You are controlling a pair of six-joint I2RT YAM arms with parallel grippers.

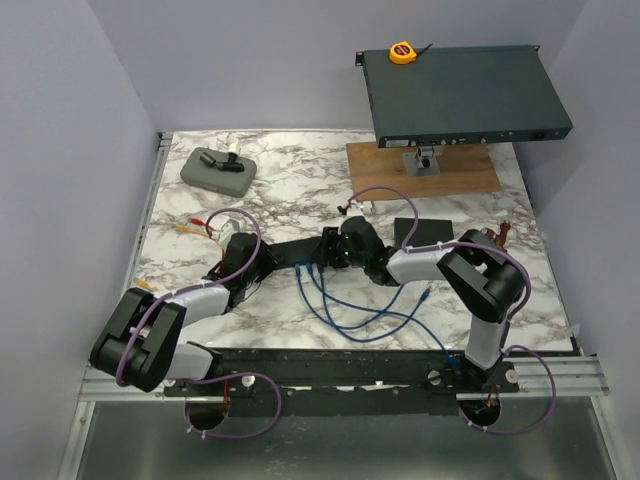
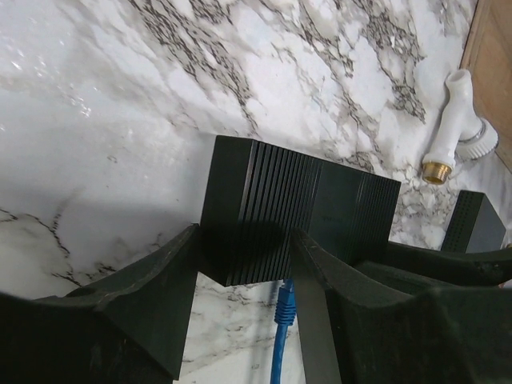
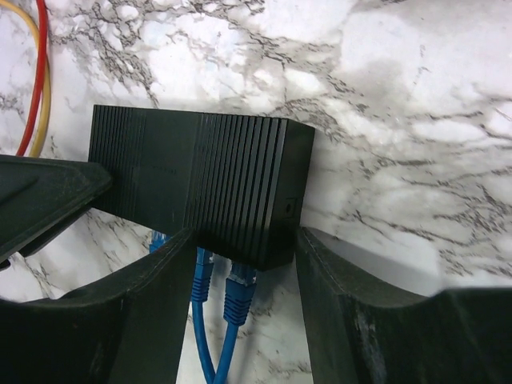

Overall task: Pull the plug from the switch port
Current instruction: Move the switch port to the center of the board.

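Observation:
A small black ribbed switch [image 1: 300,250] lies mid-table with blue cables [image 1: 340,315] running from its near side. In the left wrist view my left gripper [image 2: 244,264] straddles one end of the switch [image 2: 296,200], its fingers [image 2: 160,304] against both sides, with one blue plug [image 2: 286,304] seated in a port beside the right finger. In the right wrist view my right gripper [image 3: 240,248] clamps the other end of the switch [image 3: 208,176]. Two blue plugs [image 3: 238,298] sit in ports between its fingers. In the top view the two grippers, left [image 1: 262,262] and right [image 1: 338,248], face each other.
A large rack unit [image 1: 460,95] with a yellow tape measure [image 1: 402,52] stands on a wooden board [image 1: 420,172] at the back right. A grey case [image 1: 215,170] lies back left, a small black box [image 1: 415,232] beside the right arm. A white fitting [image 2: 456,120] and red and yellow wires [image 3: 36,80] lie nearby.

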